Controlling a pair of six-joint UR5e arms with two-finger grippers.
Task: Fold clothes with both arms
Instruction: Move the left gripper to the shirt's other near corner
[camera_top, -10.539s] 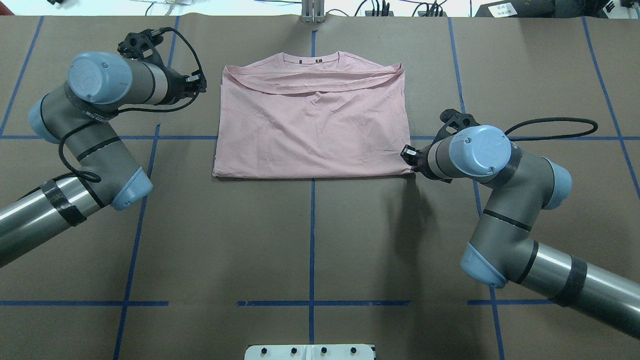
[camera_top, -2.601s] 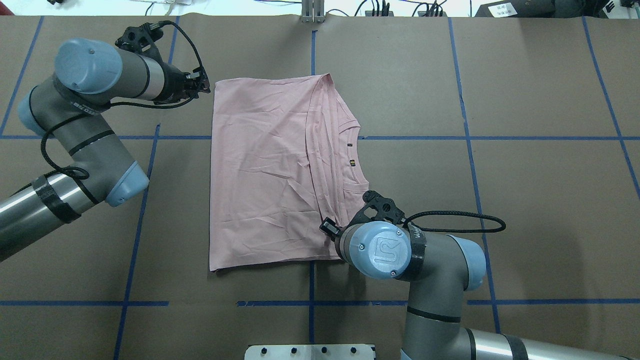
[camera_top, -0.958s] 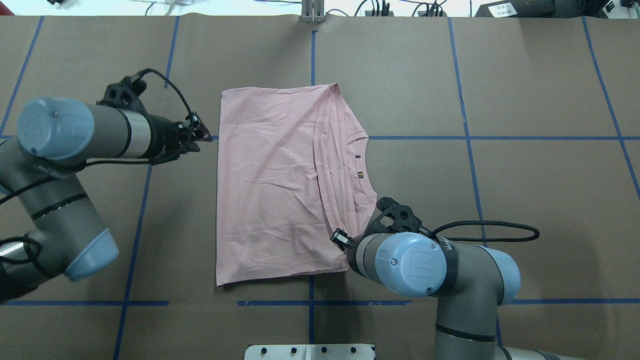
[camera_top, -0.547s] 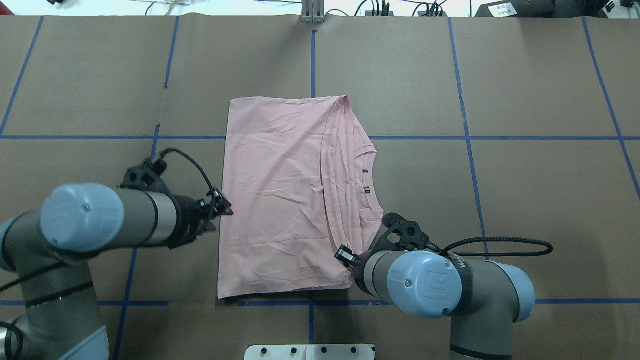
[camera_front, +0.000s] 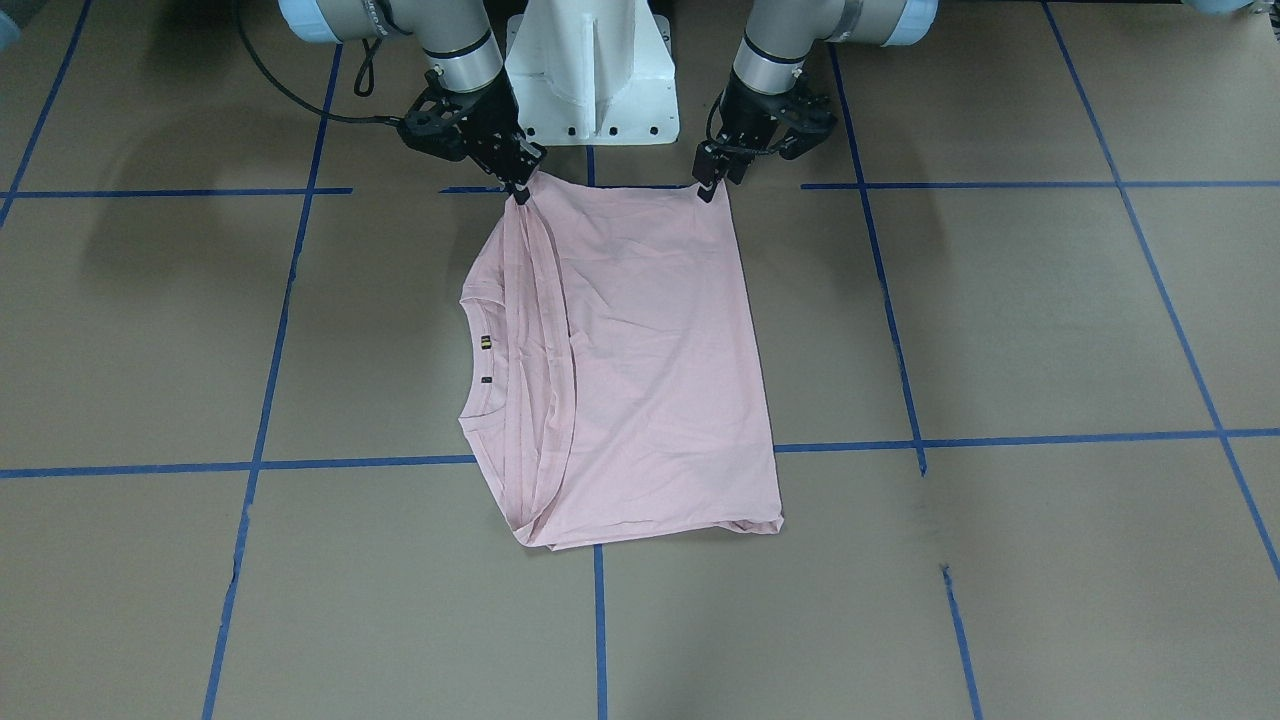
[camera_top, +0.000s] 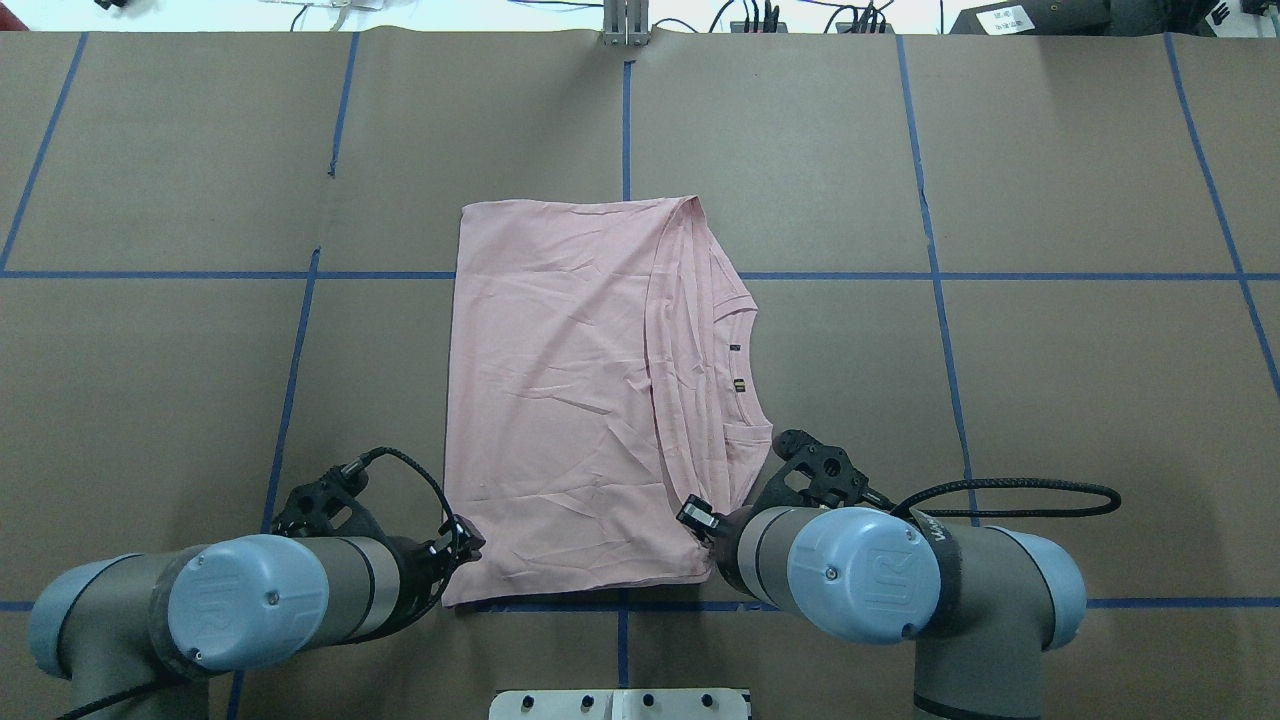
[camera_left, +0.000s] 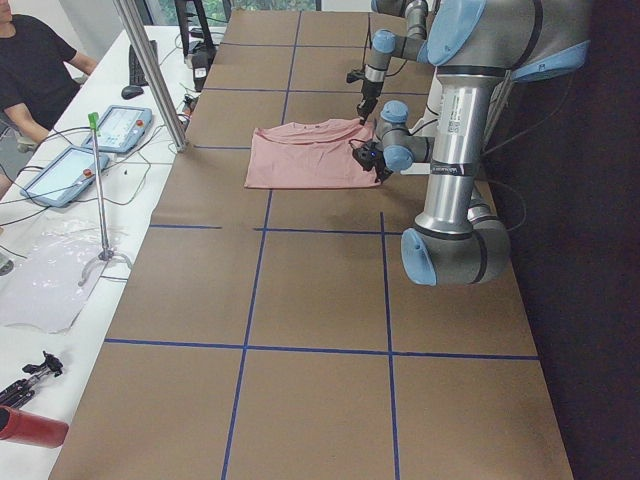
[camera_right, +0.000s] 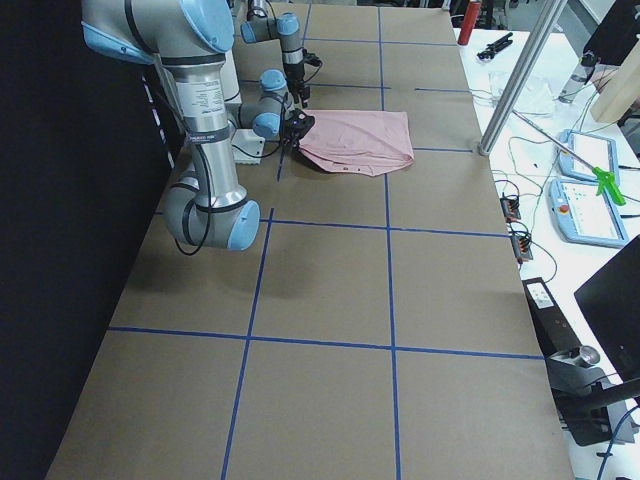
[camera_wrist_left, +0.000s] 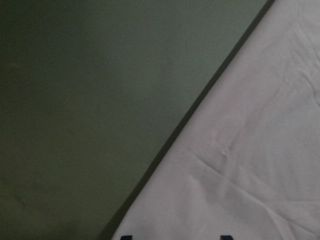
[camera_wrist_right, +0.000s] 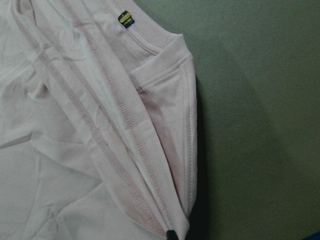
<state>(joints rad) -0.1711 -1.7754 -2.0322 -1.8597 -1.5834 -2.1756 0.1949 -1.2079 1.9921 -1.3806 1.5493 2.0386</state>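
Shirt (camera_top: 560, 400) corners nearest the robot are where both claws work. The right claw (camera_top: 697, 520) is pinched on the near corner at the neck side. In its wrist view the layered hems bunch at its tip, a hold that looks meant to lift the stacked edge as one. The left claw (camera_top: 465, 540) sits at the other near corner with its two tips apart. Cloth lies between and under them, and nothing is gripped there yet. I judge it is lining up a matching pinch, so both near corners can be carried over together toward the far edge.

The shirt lies flat mid-bench (camera_top: 1050, 400), a tall rectangle with the sleeves tucked in and the neck opening facing the robot's right. Its near hem runs along a tape line (camera_top: 1180, 603). No print shows on the upper face.

Inside the neck, a small yellow-and-dark tag (camera_wrist_right: 126, 19) carries marks too small to read. A smaller dark tab (camera_top: 735, 348) beside it is illegible too. A blue cap (camera_top: 865, 575) bears a moulded mark that reads like "UR".
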